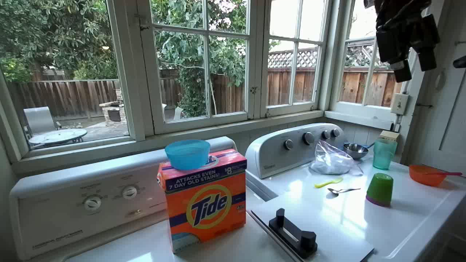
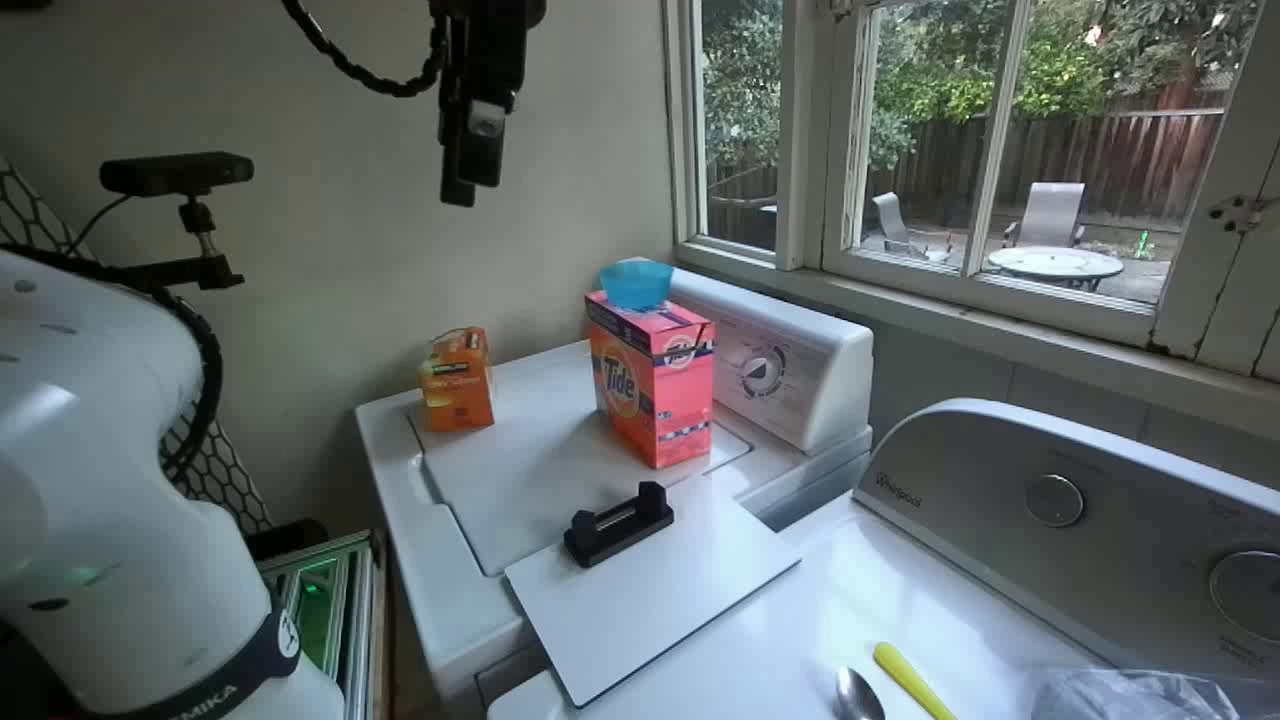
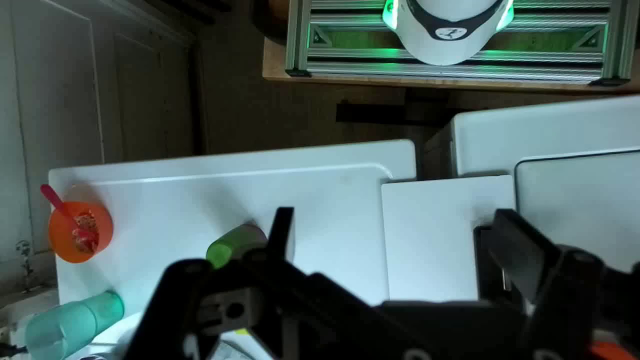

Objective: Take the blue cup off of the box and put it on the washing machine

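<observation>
The blue cup sits upright on top of the orange Tide box. The gripper hangs high, well apart from both, its fingers spread wide.

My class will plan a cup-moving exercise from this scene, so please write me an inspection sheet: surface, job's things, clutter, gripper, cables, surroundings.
Surface: white machine tops; a white panel with a black handle lies across the gap between them.
Job's things: blue cup rests on the Tide box, which stands upright.
Clutter: green cup, teal tumbler, orange bowl with a pink spoon, metal bowl, metal spoon, yellow-green utensil, plastic bag, small orange box.
Gripper: open, raised above the tops; held object, nothing seen.
Cables: black cable loops down at the top of an exterior view.
Surroundings: windows, wooden fence outside, light switch, mounted camera.
</observation>
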Action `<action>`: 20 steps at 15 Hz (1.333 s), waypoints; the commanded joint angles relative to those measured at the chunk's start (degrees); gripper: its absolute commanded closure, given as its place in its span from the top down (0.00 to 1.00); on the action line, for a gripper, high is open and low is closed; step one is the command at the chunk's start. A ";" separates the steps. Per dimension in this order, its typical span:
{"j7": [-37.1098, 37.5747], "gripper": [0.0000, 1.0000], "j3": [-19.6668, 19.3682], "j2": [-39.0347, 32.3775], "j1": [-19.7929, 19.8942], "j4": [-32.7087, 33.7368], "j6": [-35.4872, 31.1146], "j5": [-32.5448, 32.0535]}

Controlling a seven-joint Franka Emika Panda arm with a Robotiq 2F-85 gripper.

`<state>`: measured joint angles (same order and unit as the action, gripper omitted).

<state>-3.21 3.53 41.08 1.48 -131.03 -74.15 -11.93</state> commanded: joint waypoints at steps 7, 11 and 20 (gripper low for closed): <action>3.69 1.00 -0.44 -1.74 -1.77 0.88 -0.18 2.96; 12.12 1.00 2.74 -5.97 -2.84 1.38 -1.50 11.71; 30.10 1.00 9.70 -17.79 -4.03 1.44 -28.72 28.66</action>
<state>21.63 11.85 27.27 -2.07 -130.45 -95.52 13.90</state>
